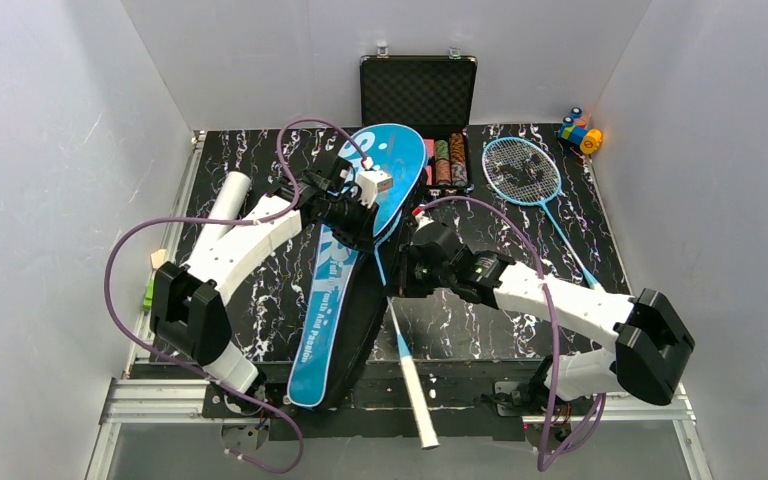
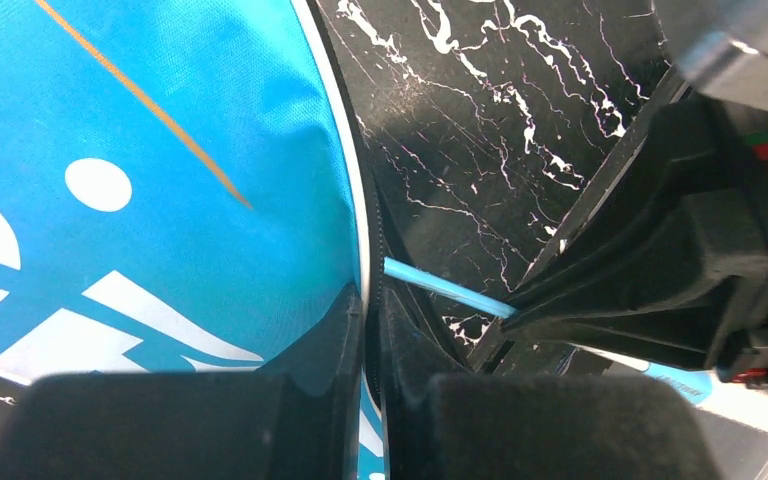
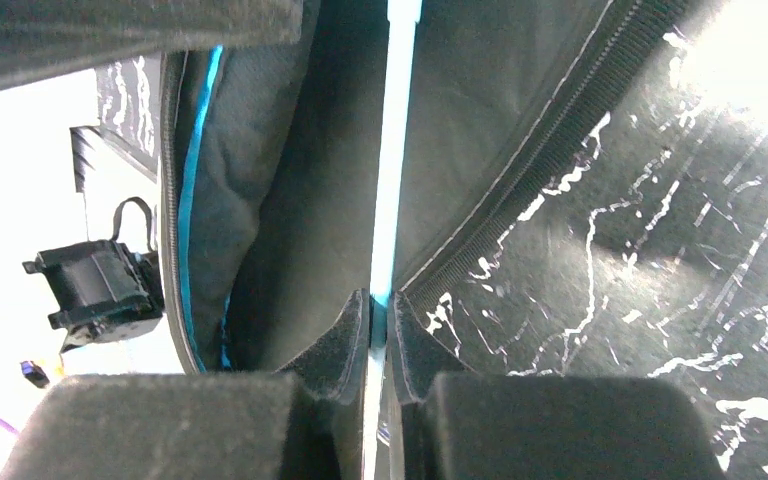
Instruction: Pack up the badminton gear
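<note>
The black table [image 1: 270,312] with white marble streaks holds a long blue cloth bag [image 1: 315,330] under the left claw [image 1: 370,222]. A white round tube [image 1: 222,205] lies left of that claw. Behind the right claw [image 1: 405,272] sit a thin light-blue racket [image 1: 522,172], a black chip case [image 1: 418,95] and small colourful toy blocks [image 1: 580,132].

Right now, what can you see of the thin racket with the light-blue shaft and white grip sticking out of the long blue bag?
The racket has a thin, rigid-looking light-blue shaft and a white grip. Its head is hidden inside the open long blue fabric bag. It runs alongside the bag, grip toward the arm bases, its end past the near edge of the black marbled table. The right gripper is shut on the shaft at the bag's black-lined mouth.
</note>
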You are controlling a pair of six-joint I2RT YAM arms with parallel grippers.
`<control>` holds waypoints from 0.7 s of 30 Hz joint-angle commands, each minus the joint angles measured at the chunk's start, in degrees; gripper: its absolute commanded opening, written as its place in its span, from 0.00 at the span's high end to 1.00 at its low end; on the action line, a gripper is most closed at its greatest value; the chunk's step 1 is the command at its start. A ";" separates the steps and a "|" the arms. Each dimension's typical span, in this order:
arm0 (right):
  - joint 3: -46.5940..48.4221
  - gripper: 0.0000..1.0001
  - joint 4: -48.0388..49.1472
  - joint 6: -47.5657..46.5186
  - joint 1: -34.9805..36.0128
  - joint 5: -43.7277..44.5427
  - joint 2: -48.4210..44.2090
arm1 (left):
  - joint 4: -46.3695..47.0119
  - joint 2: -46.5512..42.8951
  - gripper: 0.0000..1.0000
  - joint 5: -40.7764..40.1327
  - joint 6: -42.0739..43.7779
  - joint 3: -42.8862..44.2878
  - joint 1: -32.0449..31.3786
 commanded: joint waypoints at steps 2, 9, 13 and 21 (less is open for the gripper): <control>4.73 0.99 12.45 2.08 -0.25 0.29 1.69 | -0.48 -5.36 1.00 4.45 1.18 -0.13 -0.20; 7.28 0.99 16.21 3.12 -1.50 2.01 4.23 | -0.82 -6.31 1.00 5.69 1.42 -1.02 -0.16; 7.43 0.99 17.63 3.77 -2.27 4.72 5.66 | -0.64 -6.74 1.00 5.72 1.60 -1.63 -0.20; 4.93 0.99 21.60 5.60 -2.99 3.81 6.67 | 1.17 -5.43 1.00 3.62 2.40 -4.68 -0.05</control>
